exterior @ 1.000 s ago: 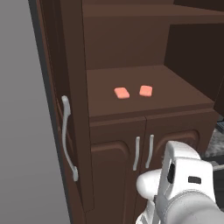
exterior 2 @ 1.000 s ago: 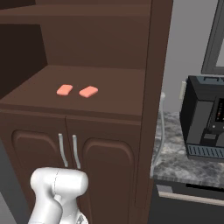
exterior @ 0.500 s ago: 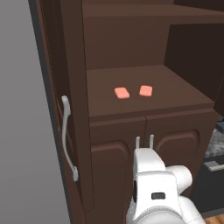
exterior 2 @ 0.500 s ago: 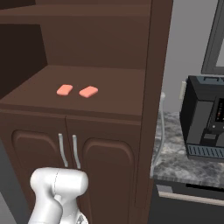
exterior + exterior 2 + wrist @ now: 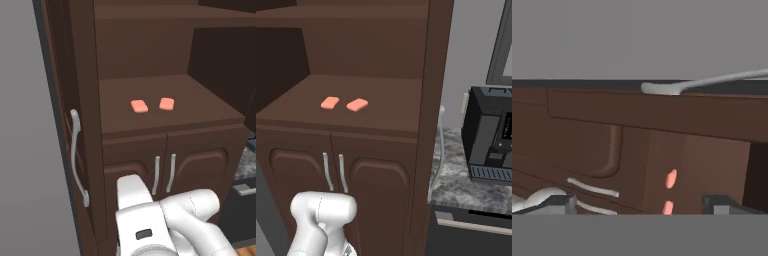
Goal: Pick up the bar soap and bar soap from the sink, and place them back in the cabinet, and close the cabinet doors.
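Both bar soaps, one beside the other, lie on the open cabinet shelf, well ahead of the hand. Its fingertips stand wide apart, holding nothing.

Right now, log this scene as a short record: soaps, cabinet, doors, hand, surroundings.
soaps: two bar soaps, left one and right one, side by side, apart, on the open shelf
cabinet: tall dark brown cabinet, shelves exposed
tall doors: left tall door swung open, edge-on; not yet closed
lower doors: arched-panel pair, shut
hand: hand holds nothing, fingers spread
surroundings: black appliance on stone counter
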